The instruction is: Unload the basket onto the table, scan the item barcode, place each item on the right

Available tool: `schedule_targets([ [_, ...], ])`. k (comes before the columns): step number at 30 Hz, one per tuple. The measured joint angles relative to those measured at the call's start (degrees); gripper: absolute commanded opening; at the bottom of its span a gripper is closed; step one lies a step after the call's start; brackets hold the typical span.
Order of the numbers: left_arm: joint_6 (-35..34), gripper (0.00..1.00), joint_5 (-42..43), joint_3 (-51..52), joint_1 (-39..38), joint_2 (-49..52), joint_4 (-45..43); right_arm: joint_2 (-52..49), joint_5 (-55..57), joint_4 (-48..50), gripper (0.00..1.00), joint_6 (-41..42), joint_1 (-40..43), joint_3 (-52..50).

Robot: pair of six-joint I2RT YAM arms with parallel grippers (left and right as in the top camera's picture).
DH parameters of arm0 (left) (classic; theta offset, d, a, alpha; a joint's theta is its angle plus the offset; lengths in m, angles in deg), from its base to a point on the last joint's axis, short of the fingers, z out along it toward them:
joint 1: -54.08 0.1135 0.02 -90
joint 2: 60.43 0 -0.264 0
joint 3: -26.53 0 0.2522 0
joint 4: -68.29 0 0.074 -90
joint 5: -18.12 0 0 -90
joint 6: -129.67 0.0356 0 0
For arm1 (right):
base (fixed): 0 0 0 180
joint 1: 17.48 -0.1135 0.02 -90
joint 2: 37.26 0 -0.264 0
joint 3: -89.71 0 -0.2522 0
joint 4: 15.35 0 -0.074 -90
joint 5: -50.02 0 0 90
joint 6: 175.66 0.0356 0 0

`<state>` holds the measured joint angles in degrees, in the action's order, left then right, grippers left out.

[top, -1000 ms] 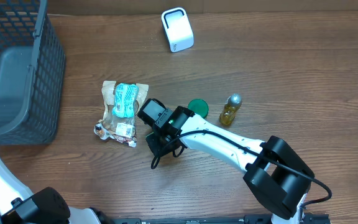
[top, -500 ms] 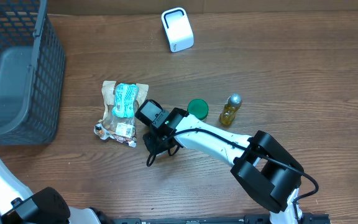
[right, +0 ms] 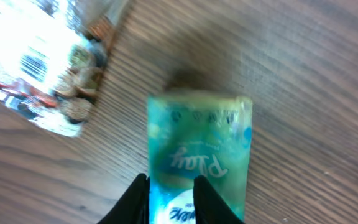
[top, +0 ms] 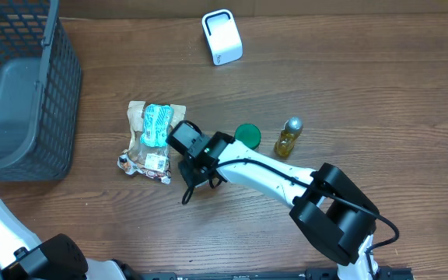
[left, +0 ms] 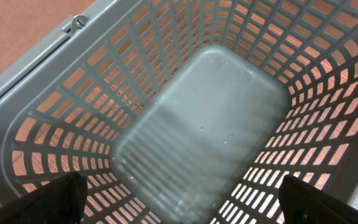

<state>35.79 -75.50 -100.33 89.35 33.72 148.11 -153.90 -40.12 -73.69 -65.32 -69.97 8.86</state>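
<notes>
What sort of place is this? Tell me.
Probably a mock shop checkout: a grey shopping basket, a white scanner-like box, and groceries, a snack packet and small bottle, on a wooden table.

The teal packet (right: 197, 149) with white script is held lengthwise over the table (top: 379, 93), well apart from the white scanner (top: 222, 36).
</notes>
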Motion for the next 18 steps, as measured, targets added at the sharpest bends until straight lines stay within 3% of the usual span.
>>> schedule_targets([
  [9, 0.0, 0.99, 0.0, 0.0, 0.0, 0.0, 0.0, -0.13, 0.98, -4.46, 0.38, -1.75, -0.81, 7.06],
  [18, 0.0, 0.99, 0.0, 0.0, 0.0, 0.0, 0.0, -5.7, 5.79, -6.38, 0.39, -2.16, -3.85, 7.08],
])
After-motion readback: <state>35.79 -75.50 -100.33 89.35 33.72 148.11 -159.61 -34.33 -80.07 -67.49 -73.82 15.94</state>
